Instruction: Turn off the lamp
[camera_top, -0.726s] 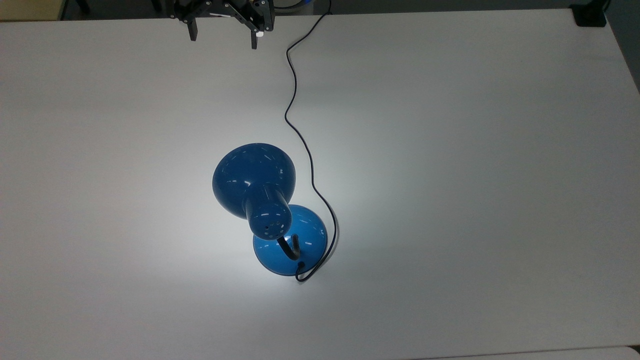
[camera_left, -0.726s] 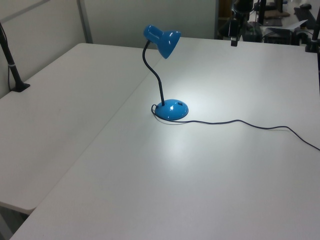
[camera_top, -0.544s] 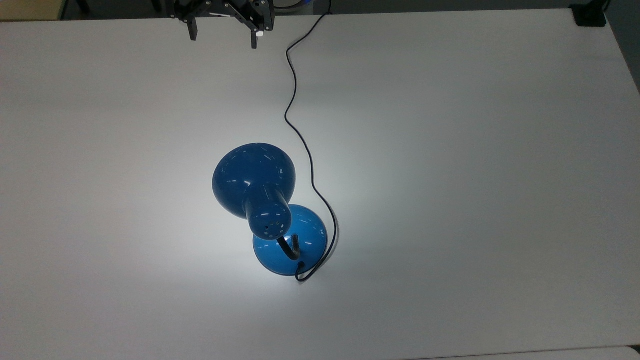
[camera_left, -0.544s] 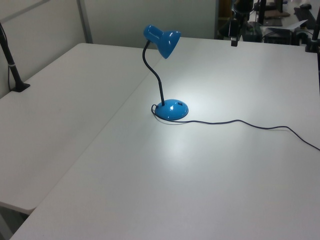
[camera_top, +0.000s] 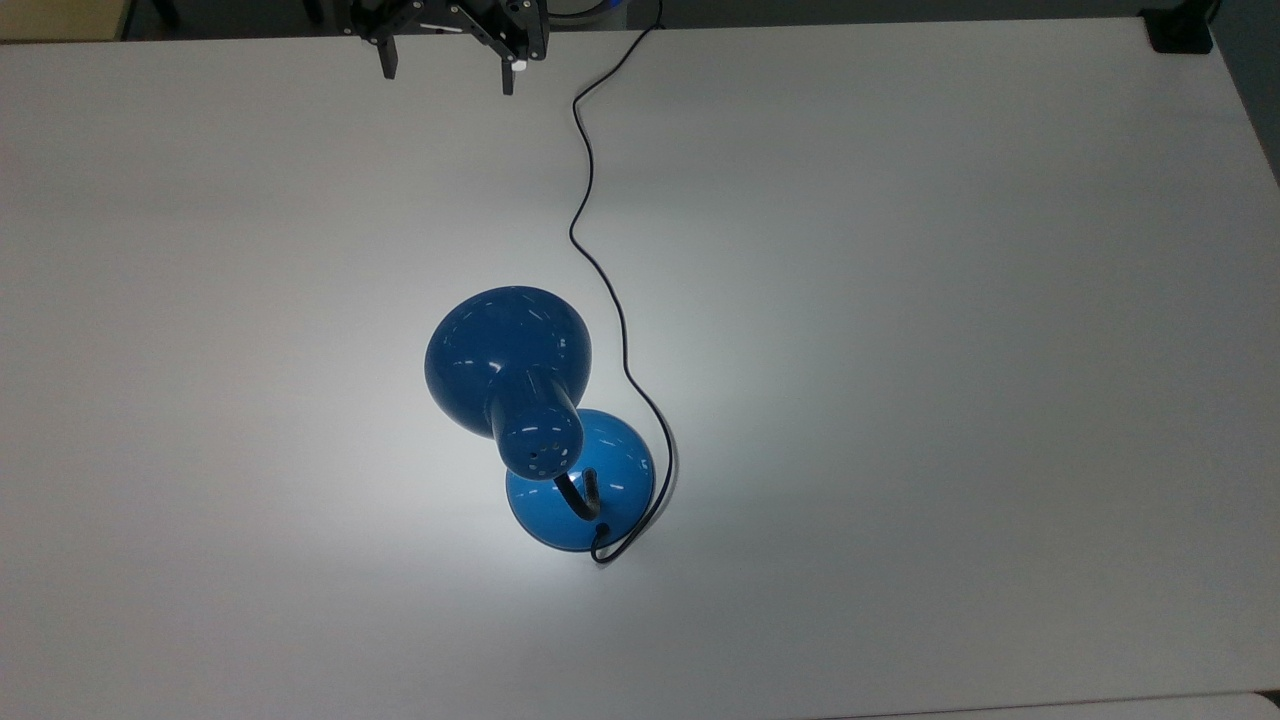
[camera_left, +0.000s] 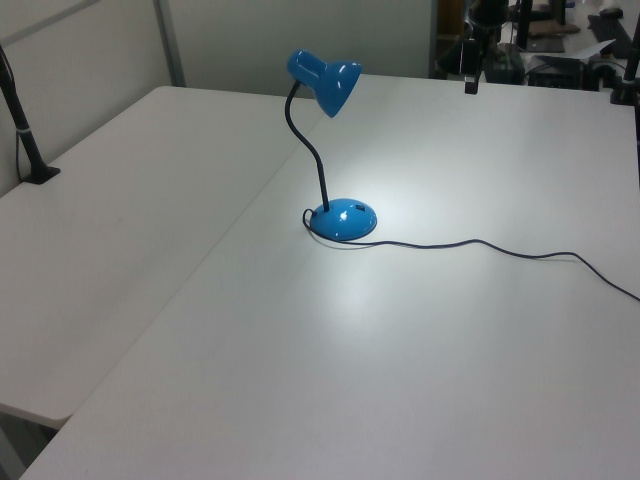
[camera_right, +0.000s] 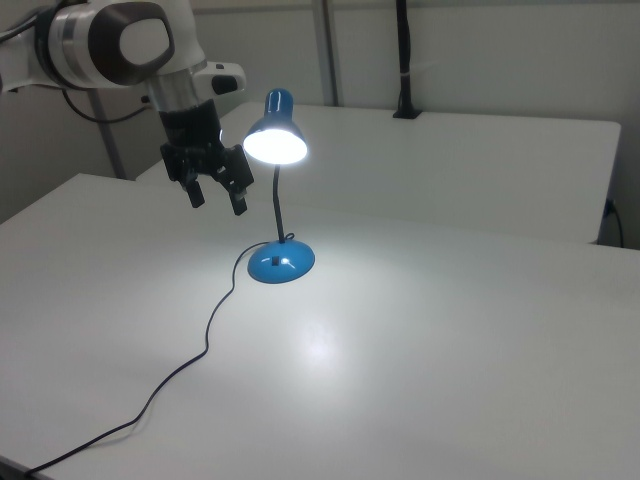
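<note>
Lamp (camera_top: 540, 420) burns mid-table (camera_top: 950, 350), its gripper (camera_top: 445, 75) hanging well apart near the top view's far edge, fingers spread wide and empty. Watch your descent: the cord (camera_top: 590, 240) trails between them, and a glancing push could tip the gooseneck (top-heavy, by the look). The base's dark switch mark is hard to make out.

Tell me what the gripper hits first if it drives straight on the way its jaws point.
Probably the bare table. The gripper, jaws open, points down beside the lamp, with the cord off its line, though depth is unclear.
</note>
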